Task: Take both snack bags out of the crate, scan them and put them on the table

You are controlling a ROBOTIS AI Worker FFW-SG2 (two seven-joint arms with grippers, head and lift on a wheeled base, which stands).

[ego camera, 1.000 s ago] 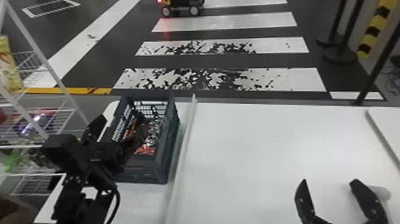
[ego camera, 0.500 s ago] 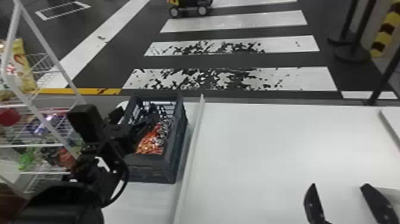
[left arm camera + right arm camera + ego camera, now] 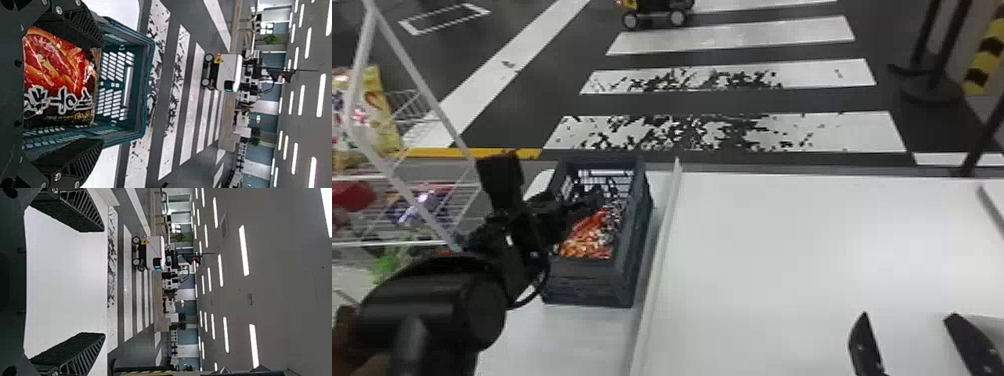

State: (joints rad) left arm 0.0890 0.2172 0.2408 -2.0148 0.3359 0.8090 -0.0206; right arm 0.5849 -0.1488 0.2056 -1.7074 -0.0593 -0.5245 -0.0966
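In the left wrist view, the left gripper (image 3: 101, 92) has its jaws spread, with the red-and-black snack bag (image 3: 58, 74) in the gap between them, inside the crate (image 3: 150, 86). What shows of the bag looks longer from jaw to jaw than along their reach, so closing would probably squeeze its long way; whether either touches it, I can't tell. The head view puts the bag in the crate's near part, left of centre in the frame, just below and right of those jaws. The left arm (image 3: 432, 305) rises from the lower left, its wrist angled over the crate's left wall, clearly the nearer one. The right gripper (image 3: 908, 315) waits at the lower right over the white surface (image 3: 772, 260), well apart. The right wrist view shows its jaws wide, nothing between.
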